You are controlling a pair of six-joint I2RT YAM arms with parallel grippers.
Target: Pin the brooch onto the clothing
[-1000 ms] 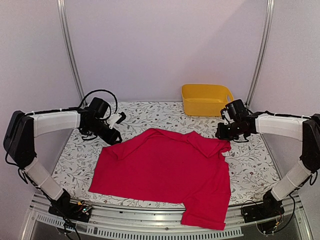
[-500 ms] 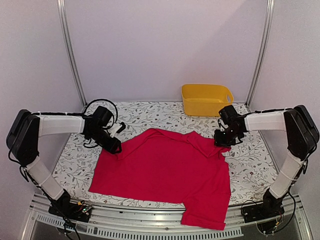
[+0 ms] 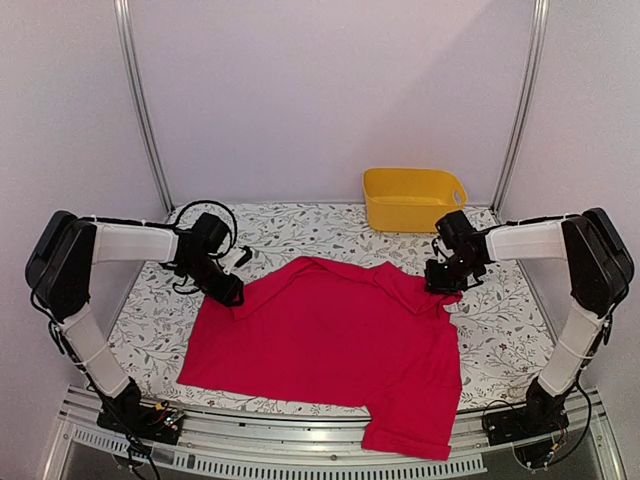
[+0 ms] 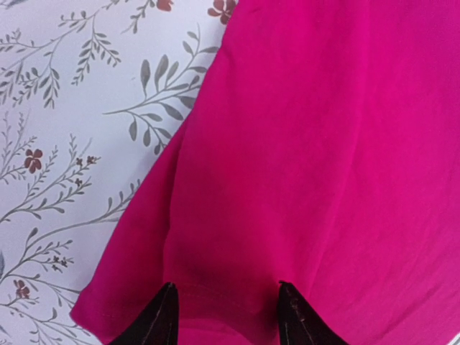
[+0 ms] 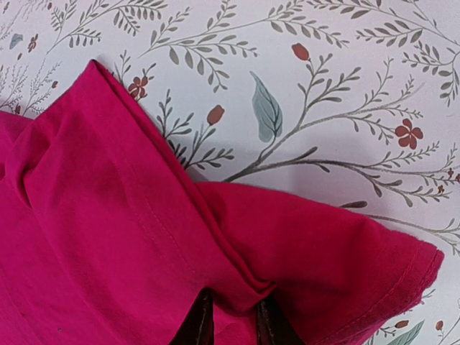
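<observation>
my left claw (image 3: 228, 291) sits low at the far left corner of the red-pink t-shirt (image 3: 330, 340), touching its edge. my right claw (image 3: 441, 283) is down on the shirt's far right corner. the shirt lies spread on the table (image 3: 500, 325), which wears a floral cloth, and one near corner hangs over the front edge. a yellow bin (image 3: 412, 200) stands at the back, apart from the shirt. my claws look too small here to tell whether either pinches cloth.
</observation>
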